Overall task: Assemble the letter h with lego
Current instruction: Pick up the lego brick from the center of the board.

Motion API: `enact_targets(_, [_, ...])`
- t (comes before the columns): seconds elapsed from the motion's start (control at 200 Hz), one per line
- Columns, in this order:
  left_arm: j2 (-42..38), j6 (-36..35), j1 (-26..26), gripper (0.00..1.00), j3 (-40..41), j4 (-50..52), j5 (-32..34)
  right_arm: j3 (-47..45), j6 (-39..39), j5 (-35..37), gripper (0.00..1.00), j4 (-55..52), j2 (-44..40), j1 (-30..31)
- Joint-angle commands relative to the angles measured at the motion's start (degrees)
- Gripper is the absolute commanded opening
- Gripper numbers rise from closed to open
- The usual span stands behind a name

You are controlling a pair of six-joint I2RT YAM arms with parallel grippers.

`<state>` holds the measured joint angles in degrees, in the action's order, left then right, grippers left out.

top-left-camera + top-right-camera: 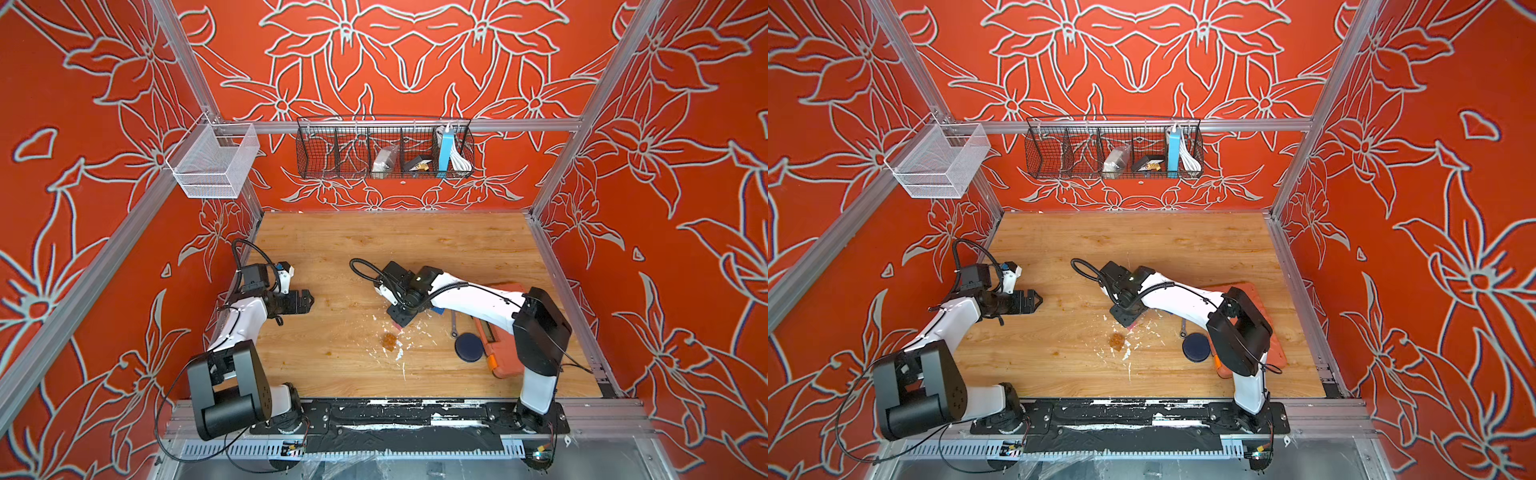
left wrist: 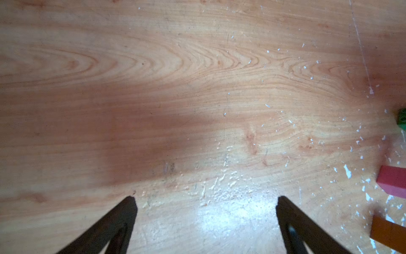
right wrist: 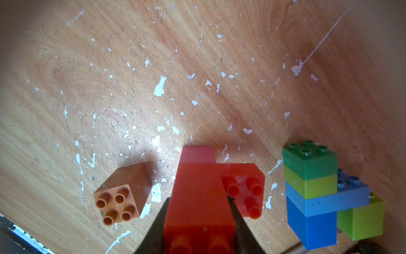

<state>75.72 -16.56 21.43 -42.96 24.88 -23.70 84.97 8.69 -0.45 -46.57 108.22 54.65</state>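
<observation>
Red lego brick (image 3: 197,187), clamped by its flat sides in the right pincer (image 3: 198,199), close to the wooden surface (image 3: 109,88), between an amber brick (image 3: 124,195) and a green-lime-blue stack (image 3: 310,189). Left pincer (image 2: 205,198) gapes wide, empty. Bricks look light, rigid, slick; smooth walls likely grip best.

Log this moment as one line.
left gripper: open, empty | right gripper: shut on red brick | amber brick: loose | green-lime-blue stack: standing

Loose brick (image 1: 389,340) mid table (image 1: 374,249); brick stack (image 3: 312,193) to its R; tool case (image 1: 505,361) far R.
</observation>
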Motion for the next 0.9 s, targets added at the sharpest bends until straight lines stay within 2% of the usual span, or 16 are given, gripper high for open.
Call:
enact_targets(0.0, [-0.25,-0.45,0.14,0.99,-0.33,0.78,-1.02,3.53,0.72,1.45,0.20,-6.11,4.30,0.37])
enact_targets(0.145, [0.81,-0.33,0.19,0.99,-1.08,1.22,-0.81,11.03,3.65,-1.09,0.19,-8.07,0.33,0.58])
enact_targets(0.41, [-0.38,-0.49,0.12,0.99,-0.37,0.87,-0.87,6.74,6.86,-5.77,0.19,-3.94,-6.20,6.78])
enact_targets(0.65, [-0.44,-0.49,0.17,0.99,-0.25,0.81,-0.92,6.06,5.99,-5.24,0.19,-3.78,-4.17,14.82])
enact_targets(0.896, [-0.06,-0.49,0.16,0.99,-0.54,0.93,-0.99,3.24,3.61,-5.08,0.19,-4.63,-1.29,15.95])
